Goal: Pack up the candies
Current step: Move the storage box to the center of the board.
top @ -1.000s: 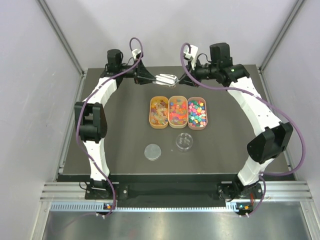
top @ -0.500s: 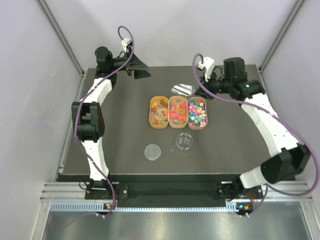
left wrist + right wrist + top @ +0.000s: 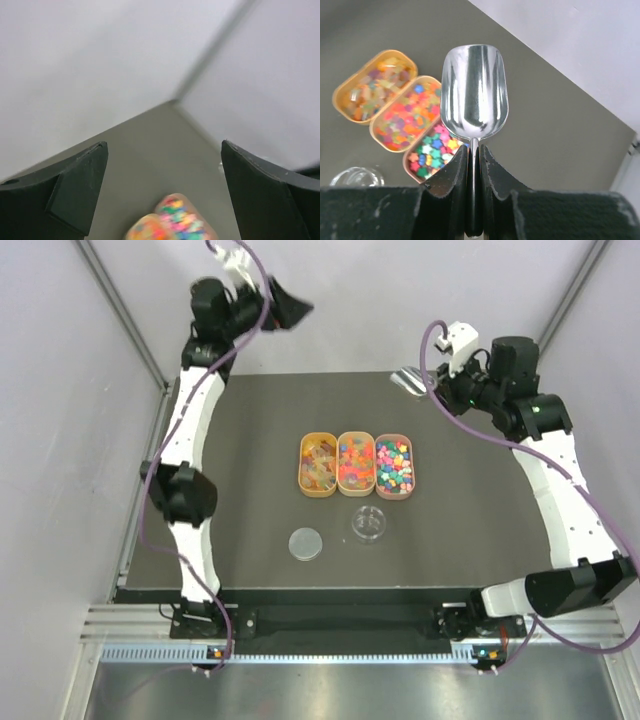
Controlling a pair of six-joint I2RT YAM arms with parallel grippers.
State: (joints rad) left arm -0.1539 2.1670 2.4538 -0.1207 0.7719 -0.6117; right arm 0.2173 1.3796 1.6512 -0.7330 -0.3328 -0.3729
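Packing has barely begun, by the look of it: all the candies (image 3: 357, 462) lie in the three orange oval trays (image 3: 300, 464) at the middle of the counter (image 3: 220, 500), and the clear round dish (image 3: 370, 524) just in front of them looks empty, its lid (image 3: 305, 543) lying beside it. The right claw (image 3: 474, 150) is clenched on the handle of a metal scoop (image 3: 474, 95), its bowl bare and raised beyond the trays, while the left claw (image 3: 164, 150) is spread wide on nothing, high over the far left corner. Scooping, filling and lidding all remain.

Multicoloured candies (image 3: 392, 462), orange trays (image 3: 301, 466), silver scoop (image 3: 474, 90).
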